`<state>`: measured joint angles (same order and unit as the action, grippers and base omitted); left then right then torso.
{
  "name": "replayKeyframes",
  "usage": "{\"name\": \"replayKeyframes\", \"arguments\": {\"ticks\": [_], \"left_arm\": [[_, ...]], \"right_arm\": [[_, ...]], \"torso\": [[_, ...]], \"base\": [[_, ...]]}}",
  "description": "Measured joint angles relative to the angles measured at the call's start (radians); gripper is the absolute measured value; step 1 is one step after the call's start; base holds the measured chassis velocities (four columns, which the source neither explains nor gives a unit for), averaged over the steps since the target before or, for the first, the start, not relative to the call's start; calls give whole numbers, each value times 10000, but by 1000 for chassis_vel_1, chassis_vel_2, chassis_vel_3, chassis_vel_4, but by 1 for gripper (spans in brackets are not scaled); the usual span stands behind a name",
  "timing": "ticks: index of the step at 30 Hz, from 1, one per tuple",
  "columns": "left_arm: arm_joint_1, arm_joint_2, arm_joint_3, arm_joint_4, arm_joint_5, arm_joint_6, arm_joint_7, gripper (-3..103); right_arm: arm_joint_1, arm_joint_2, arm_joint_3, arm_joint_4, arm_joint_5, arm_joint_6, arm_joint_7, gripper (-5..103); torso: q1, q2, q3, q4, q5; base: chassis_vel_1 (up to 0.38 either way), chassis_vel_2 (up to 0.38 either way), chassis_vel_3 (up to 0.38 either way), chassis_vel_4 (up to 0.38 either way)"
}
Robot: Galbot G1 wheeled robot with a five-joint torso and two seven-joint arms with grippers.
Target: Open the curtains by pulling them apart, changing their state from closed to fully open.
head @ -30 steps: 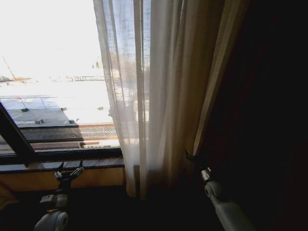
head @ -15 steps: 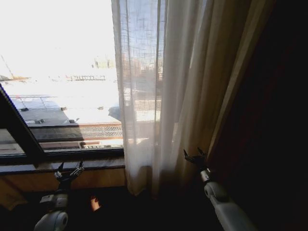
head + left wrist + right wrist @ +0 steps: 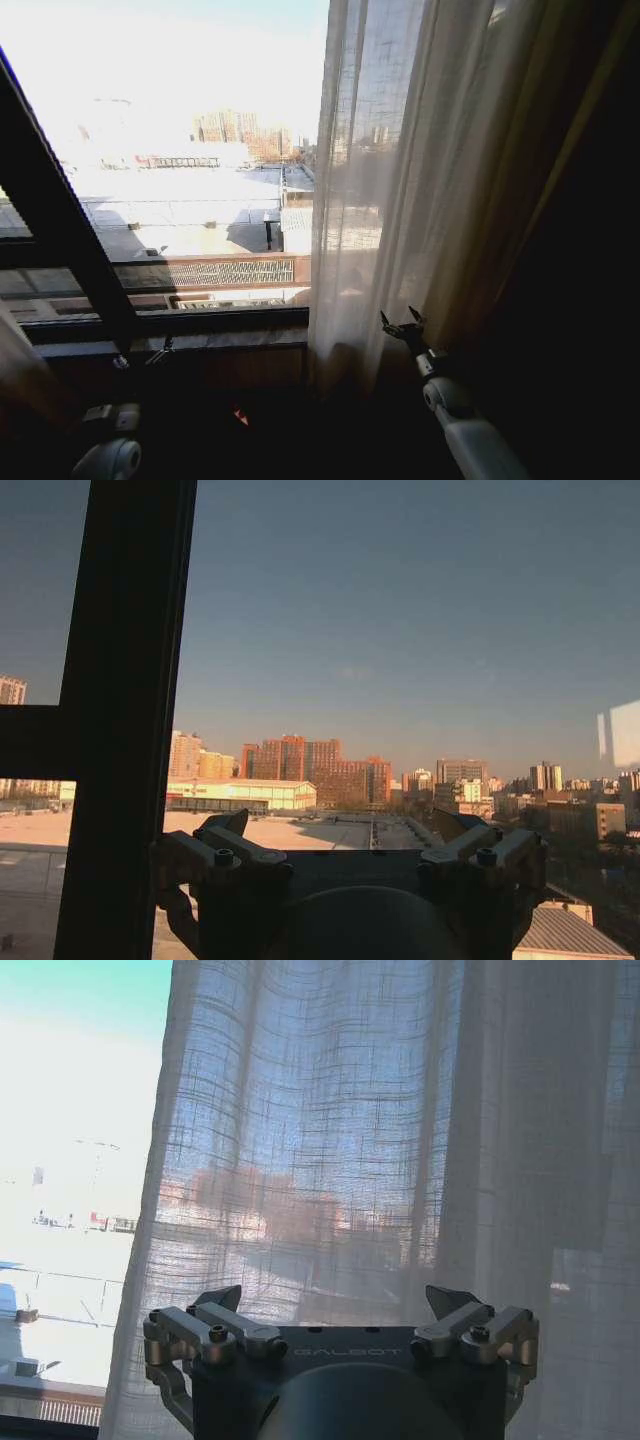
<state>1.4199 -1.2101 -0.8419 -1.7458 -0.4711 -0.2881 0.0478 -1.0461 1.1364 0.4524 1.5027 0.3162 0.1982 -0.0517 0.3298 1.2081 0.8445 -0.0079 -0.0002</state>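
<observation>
1. My right gripper (image 3: 402, 324) is raised in front of me with its fingers spread and nothing between them, near the lower folds of the curtains (image 3: 430, 170).
2. In my right wrist view the sheer pleated fabric (image 3: 400, 1140) hangs just ahead of the open gripper (image 3: 340, 1305).
3. The curtains are gathered on my right; the window frame (image 3: 70, 240) and the glass on my left are uncovered.
4. My left gripper (image 3: 345, 830) sits low by the sill, fingers apart, facing the pane.
</observation>
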Motion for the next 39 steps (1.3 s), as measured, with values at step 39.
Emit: {"name": "replayKeyframes", "arguments": {"ticks": [39], "left_arm": [[0, -1, 1, -2, 0, 0, -2, 100]], "right_arm": [[1482, 470, -724, -1736, -690, 876, 219, 100]], "torso": [[7, -2, 2, -1, 4]], "base": [[28, 96, -28, -98]]}}
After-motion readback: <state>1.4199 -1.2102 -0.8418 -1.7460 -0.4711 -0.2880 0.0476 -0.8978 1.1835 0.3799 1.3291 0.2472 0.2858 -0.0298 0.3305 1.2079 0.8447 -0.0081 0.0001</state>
